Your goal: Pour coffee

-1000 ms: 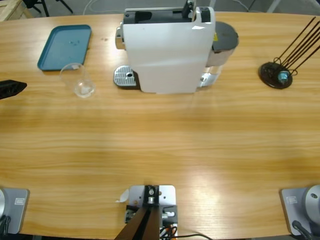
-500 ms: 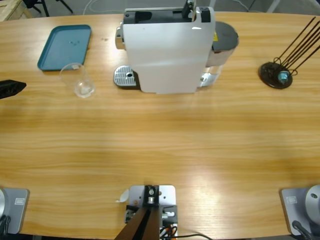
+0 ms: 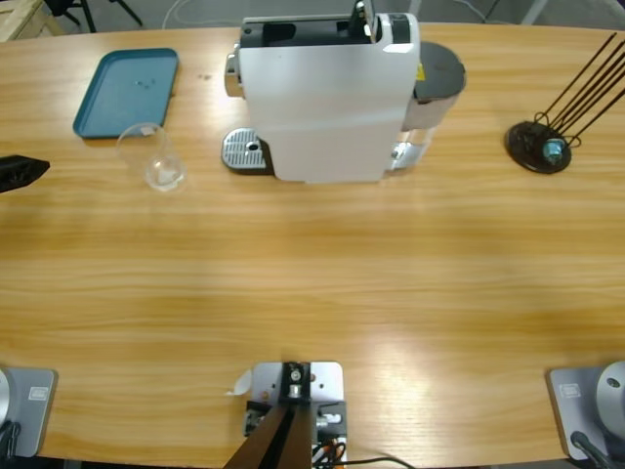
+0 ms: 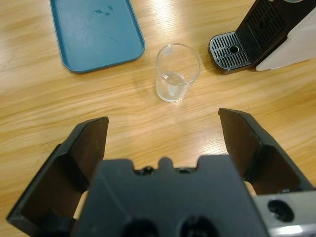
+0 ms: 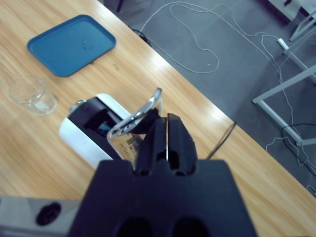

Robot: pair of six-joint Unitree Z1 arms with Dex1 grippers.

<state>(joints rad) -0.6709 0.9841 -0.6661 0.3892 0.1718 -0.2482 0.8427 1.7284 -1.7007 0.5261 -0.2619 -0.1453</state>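
Wooden table (image 3: 312, 283): your left gripper (image 4: 168, 138) jaws spread, empty glass (image 4: 177, 72) ahead between them; your right gripper (image 5: 165, 129) jaws shut, tips at coffee machine (image 5: 96, 129) lever (image 5: 140, 112).

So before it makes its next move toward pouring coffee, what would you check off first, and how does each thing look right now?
1. Glass upright: ok.
2. Glass under the coffee machine spout: not ok, it stands beside the drip grate, next to the blue tray.
3. Left gripper open and lined up with the glass: ok, not yet around it.
4. Right gripper at the machine's silver lever: jaws shut, grip cannot tell.
5. Capsule loaded: cannot tell.
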